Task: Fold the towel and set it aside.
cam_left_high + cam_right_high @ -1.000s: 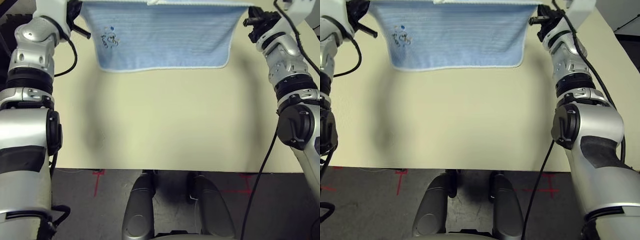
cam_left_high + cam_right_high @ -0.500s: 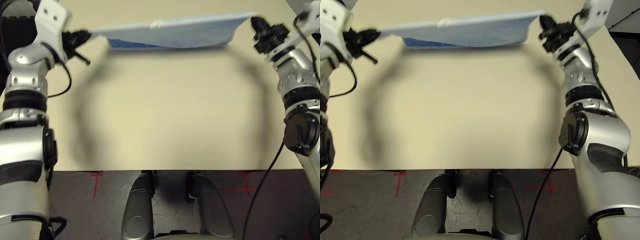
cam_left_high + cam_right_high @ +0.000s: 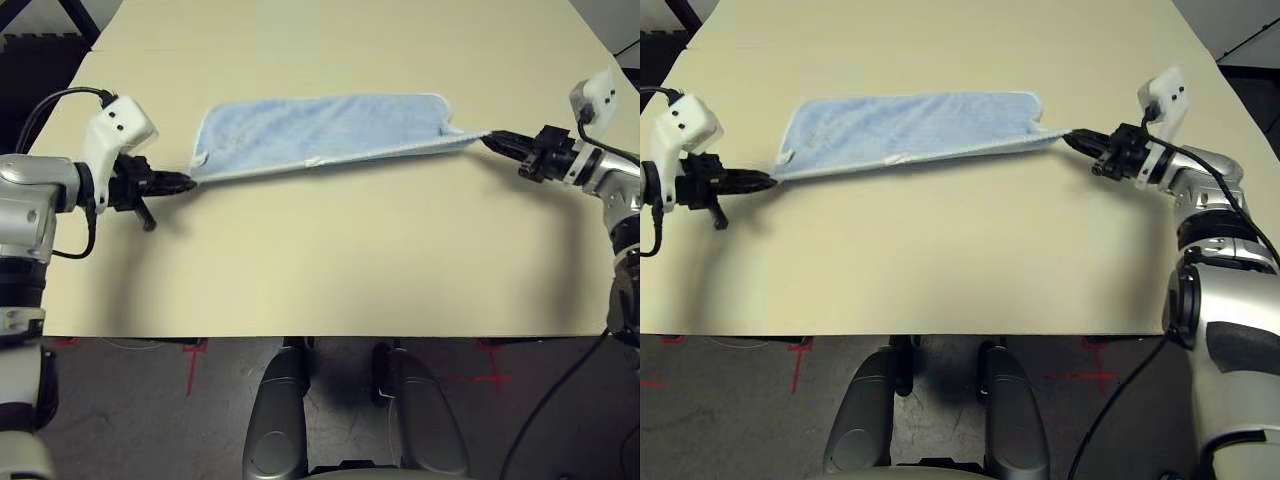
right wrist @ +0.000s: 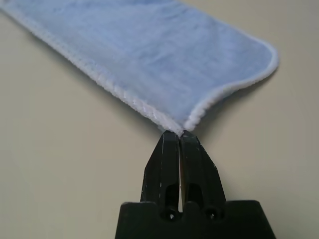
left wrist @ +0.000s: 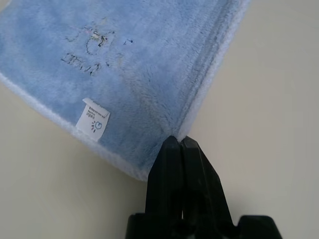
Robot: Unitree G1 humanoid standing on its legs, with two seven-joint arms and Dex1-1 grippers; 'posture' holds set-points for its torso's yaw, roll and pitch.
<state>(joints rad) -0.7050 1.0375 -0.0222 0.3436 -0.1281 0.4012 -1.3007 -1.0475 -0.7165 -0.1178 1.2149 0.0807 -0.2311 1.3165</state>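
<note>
Towel (image 3: 325, 135): light-blue terry, white edging, lying on the table (image 3: 330, 260) in the far half, stretched long from left to right. It looks already doubled once: two edging lines run together along the near long side, and in the left wrist view two layers meet at the pinched corner. That view also has a white label (image 5: 93, 120) near the edge and a faint dark stitched mark (image 5: 89, 45) on the upper face.

Left gripper (image 3: 186, 181): low over the table at the left, pointing right, jaws closed on the towel's near-left corner.

Right gripper (image 3: 494, 139): low at the right, pointing left, jaws closed on the near-right corner, which is drawn out into a short tail towards the fingers.

Condition: cloth taut between the two grips, far edge resting flat, near edge slightly lifted at the right end.

Step in hand, as judged: laying down and smoothing the first fold; the long strip is not yet folded across, nor set aside.

Next move, as judged: calls for bringing one end over onto the other, corners matched, without dragging the lower layer out of line. Uneven tension between the grips could skew the stacked edges.
</note>
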